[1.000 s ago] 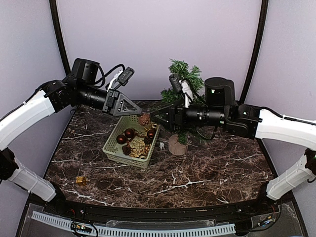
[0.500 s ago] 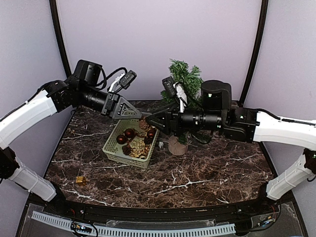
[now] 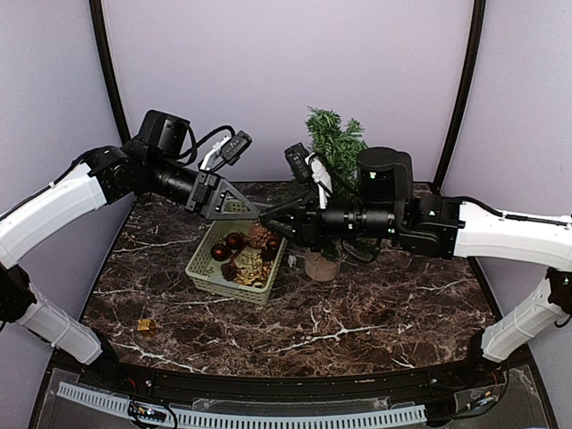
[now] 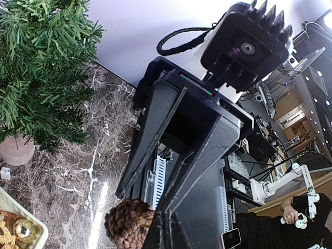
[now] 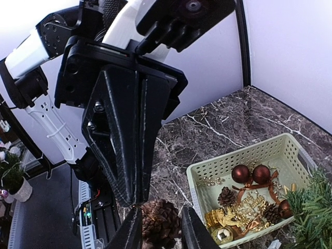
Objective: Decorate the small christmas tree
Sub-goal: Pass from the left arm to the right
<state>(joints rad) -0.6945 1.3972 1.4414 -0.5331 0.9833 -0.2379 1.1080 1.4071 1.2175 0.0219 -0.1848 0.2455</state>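
The left gripper [image 5: 136,201] is pinching its fingers fully together at the top of a brown scaly pine cone ornament [image 5: 160,222], dangling it above the pale green slotted plastic basket [image 3: 207,268]. The right gripper [image 5: 161,233] is reaching in from the opposite side. Its fingers are narrowing to the cone's width and touching both of its sides. The small bushy green christmas tree [image 3: 335,147] is standing upright in its round tan wooden base on the dark marbled worktop [image 3: 375,313], just right of the basket and partly behind the right arm.
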